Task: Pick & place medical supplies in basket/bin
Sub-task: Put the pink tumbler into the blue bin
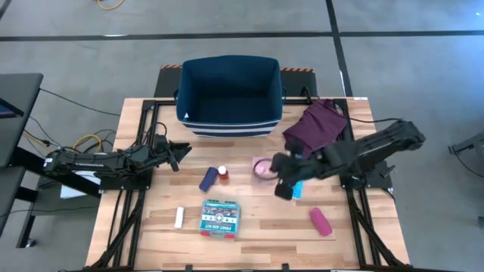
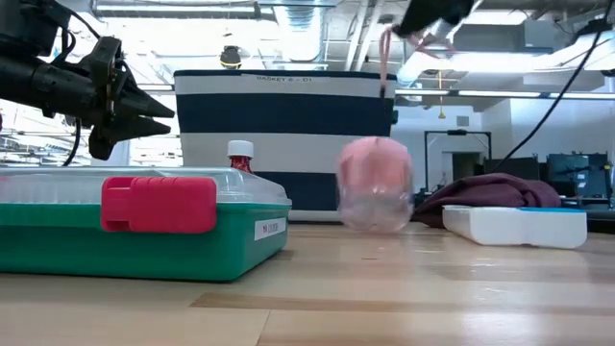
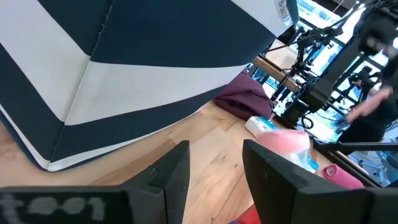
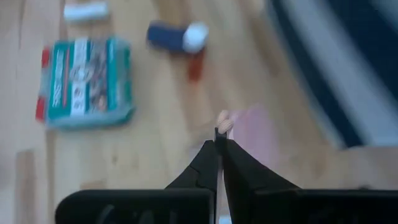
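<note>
The pink round tub (image 1: 262,168) hangs blurred in the low view (image 2: 375,183), in front of the navy striped bin (image 1: 229,97). My right gripper (image 1: 275,168) is right beside it, shut on a thin pink loop. My left gripper (image 1: 178,156) waits open above the table, near the bin's left corner, holding nothing. On the table lie the teal first-aid box (image 1: 221,217), white stick (image 1: 179,217), blue tube (image 1: 207,179), white-capped red bottle (image 1: 223,172), pink oblong (image 1: 321,221) and light-blue pill strip (image 1: 297,190), which is partly under the right gripper. My right gripper (image 4: 221,134) pinches the tub's thin pink loop (image 2: 384,58) between its shut fingertips, coming from above. The tub (image 4: 258,130) hangs below the fingers on that loop. Whether its bottom is clear of the table I cannot tell.
A maroon cloth (image 1: 316,125) lies bunched at the bin's right, behind the right arm. Bare wood shows between the box and the pink oblong (image 1: 272,219). The bin's opening (image 1: 229,83) faces up at the table's far edge.
</note>
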Robot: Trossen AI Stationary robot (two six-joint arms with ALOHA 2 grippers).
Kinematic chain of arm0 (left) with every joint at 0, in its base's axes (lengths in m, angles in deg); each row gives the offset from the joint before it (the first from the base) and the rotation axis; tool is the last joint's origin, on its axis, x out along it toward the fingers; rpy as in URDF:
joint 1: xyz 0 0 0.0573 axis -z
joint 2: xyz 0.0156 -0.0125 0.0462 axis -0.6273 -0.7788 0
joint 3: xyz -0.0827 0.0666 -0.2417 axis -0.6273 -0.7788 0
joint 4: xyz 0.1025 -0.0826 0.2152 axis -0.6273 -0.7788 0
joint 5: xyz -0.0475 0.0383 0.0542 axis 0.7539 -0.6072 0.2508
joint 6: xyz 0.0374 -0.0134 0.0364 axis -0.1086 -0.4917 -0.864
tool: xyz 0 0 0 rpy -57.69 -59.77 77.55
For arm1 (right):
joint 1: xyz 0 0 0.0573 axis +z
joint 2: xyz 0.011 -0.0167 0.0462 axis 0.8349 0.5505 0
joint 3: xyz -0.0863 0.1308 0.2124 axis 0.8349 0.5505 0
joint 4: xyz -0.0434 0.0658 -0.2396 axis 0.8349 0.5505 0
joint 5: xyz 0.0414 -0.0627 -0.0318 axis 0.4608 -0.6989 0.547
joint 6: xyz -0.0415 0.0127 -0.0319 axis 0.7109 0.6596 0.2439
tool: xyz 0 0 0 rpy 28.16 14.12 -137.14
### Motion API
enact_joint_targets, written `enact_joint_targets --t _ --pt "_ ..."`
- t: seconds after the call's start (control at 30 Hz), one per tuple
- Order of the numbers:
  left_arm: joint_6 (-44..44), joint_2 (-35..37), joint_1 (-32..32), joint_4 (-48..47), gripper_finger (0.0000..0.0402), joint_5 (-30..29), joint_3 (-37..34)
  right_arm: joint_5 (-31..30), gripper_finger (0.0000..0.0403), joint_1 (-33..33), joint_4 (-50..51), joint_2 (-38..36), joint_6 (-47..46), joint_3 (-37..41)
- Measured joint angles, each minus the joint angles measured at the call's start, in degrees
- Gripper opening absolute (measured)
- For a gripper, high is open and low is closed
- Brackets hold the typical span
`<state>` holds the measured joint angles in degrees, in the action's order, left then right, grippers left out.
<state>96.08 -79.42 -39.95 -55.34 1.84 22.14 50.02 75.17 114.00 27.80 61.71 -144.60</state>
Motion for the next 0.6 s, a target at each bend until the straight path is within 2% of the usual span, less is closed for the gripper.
enact_joint_targets --t 0.1,0.2,0.43,0.6 --pt "0.1 0.0 0.0 0.0 0.0137 -0.6 0.0 -2.9 0.0001 -2.7 -2.5 -4.2 4.8 0.0" --pt "0.1 0.0 0.0 0.0 0.0137 -1.1 0.0 -3.1 0.0001 -5.6 -8.1 -7.8 11.9 0.0" --pt "0.1 0.0 0.0 0.0 0.0137 -1.3 0.0 5.4 0.0001 -11.4 -30.0 -14.3 30.3 0.0" --pt "0.1 0.0 0.0 0.0 0.0137 -1.3 0.0 6.3 0.0001 -16.2 -45.6 -17.2 42.3 -0.2"
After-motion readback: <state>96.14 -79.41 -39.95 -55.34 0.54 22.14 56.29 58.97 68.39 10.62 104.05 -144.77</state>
